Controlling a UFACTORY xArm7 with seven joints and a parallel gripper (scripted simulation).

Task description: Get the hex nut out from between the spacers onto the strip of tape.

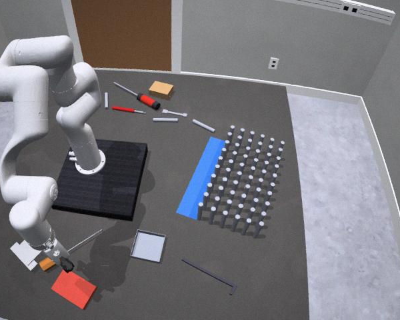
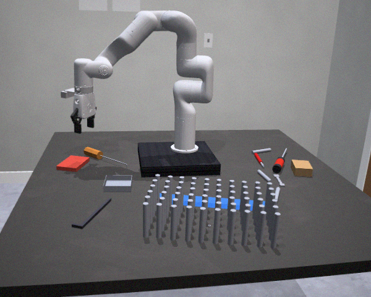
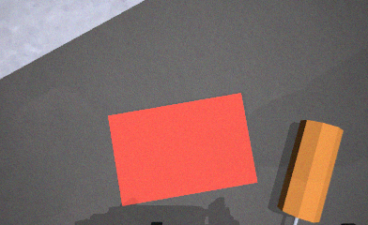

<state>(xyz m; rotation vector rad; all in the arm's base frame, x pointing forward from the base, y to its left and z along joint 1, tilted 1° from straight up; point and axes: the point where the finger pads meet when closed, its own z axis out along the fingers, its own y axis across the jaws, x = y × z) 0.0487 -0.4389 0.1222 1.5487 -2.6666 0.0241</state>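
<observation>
The gripper (image 2: 82, 124) hangs well above the table's (image 2: 307, 204) far left corner region in the exterior view, fingers spread to their full width with nothing between them. Directly beneath and slightly toward the base lies the hook pick (image 2: 98, 154), flat on the table, its orange-brown handle (image 3: 311, 170) nearest the gripper and its thin metal shaft (image 1: 85, 240) running away toward the black base plate (image 1: 103, 179). The fingers are apart from the pick; no contact is visible. In the wrist view the handle sits at lower right, with the red flat block (image 3: 182, 148) just beside it at centre; only dark slivers of the fingertips show at the bottom edge.

The spacers (image 1: 243, 179) stand upright in a regular grid on the opposite side of the base. The blue strip of tape (image 1: 201, 177) runs along the grid's base-facing edge. The hex nut (image 2: 209, 226) appears only as a small speck among the front rows of spacers in the exterior view; its exact cell cannot be determined. It lies well apart from the gripper.

A shallow grey tray (image 1: 148, 246) and a dark L-shaped bar (image 1: 209, 274) lie between the pick and the grid.
</observation>
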